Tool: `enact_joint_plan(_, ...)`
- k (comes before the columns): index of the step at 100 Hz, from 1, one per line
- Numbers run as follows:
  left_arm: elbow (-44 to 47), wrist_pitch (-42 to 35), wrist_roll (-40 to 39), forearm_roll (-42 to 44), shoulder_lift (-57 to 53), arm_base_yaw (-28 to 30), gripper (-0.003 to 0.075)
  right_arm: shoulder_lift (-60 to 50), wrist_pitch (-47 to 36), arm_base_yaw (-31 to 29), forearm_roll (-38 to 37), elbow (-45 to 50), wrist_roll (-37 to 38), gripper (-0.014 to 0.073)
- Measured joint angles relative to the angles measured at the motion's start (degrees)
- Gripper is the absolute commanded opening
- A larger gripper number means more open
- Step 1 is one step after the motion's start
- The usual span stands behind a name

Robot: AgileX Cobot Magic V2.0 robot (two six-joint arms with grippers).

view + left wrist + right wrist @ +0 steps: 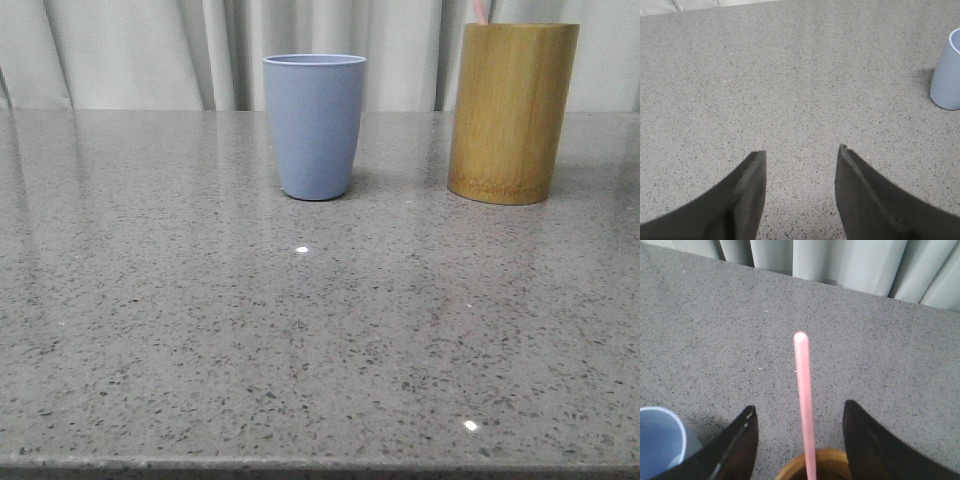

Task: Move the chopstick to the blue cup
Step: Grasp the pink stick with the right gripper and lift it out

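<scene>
The pale grey-blue cup (pixel 314 126) stands upright at the back middle of the table. To its right stands the taller bamboo holder (pixel 511 112), with the pink chopstick's top end (pixel 481 11) poking out at the frame's top edge. In the right wrist view the chopstick (pixel 804 390) rises out of the bamboo holder (pixel 825 466) between my right gripper's (pixel 799 407) open jaws, touching neither finger. The blue cup's rim (pixel 660 440) shows beside it. My left gripper (pixel 801 150) is open and empty over bare table, the blue cup (pixel 948 75) well off to its side.
The grey speckled tabletop (pixel 300 340) stretches wide in front of both containers. Pale curtains (pixel 140 50) hang behind the table's far edge. Neither arm shows in the front view.
</scene>
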Motion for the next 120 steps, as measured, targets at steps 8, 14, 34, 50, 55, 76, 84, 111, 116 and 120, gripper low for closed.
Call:
enact_joint_plan(8, 0.0, -0.03, 0.0, 0.0, 0.0, 0.0, 0.0315, 1.63, -0.89, 0.0, 0.0, -0.77, 0.0, 0.0398)
enact_joint_plan(14, 0.0, -0.03, 0.0, 0.0, 0.0, 0.0, 0.0315, 2.71, -1.49, 0.0, 0.0, -1.41, 0.0, 0.0396)
enact_joint_plan(34, 0.0, -0.03, 0.0, 0.0, 0.0, 0.0, 0.0315, 5.15, -2.94, 0.0, 0.0, -2.26, -0.12, 0.039)
enact_joint_plan(50, 0.0, -0.03, 0.0, 0.0, 0.0, 0.0, 0.0315, 5.52, -3.57, 0.0, -0.47, -2.26, -0.12, 0.0241)
enact_joint_plan(55, 0.0, -0.03, 0.0, 0.0, 0.0, 0.0, 0.0315, 5.52, -3.67, 0.0, -0.92, -2.26, -0.12, 0.0185)
enact_joint_plan(76, 0.0, -0.03, 0.0, 0.0, 0.0, 0.0, 0.0315, 5.52, -3.67, 0.0, -1.81, -2.26, -0.12, 0.0031)
enact_joint_plan(84, 0.0, -0.03, 0.0, 0.0, 0.0, 0.0, 0.0315, 5.52, -3.9, 0.0, -1.96, -2.26, -0.32, 0.0015)
enact_joint_plan(111, 0.0, -0.03, 0.0, 0.0, 0.0, 0.0, 0.0315, 5.52, -4.12, 0.0, -1.96, -2.26, -0.32, 0.0016)
enact_joint_plan(116, 0.0, -0.03, 0.0, 0.0, 0.0, 0.0, 0.0315, 5.52, -4.22, 0.0, -1.96, -2.26, -0.32, 0.0016)
enact_joint_plan(120, 0.0, -0.03, 0.0, 0.0, 0.0, 0.0, 0.0315, 5.52, -4.22, 0.0, -1.96, -2.26, -0.32, 0.0016)
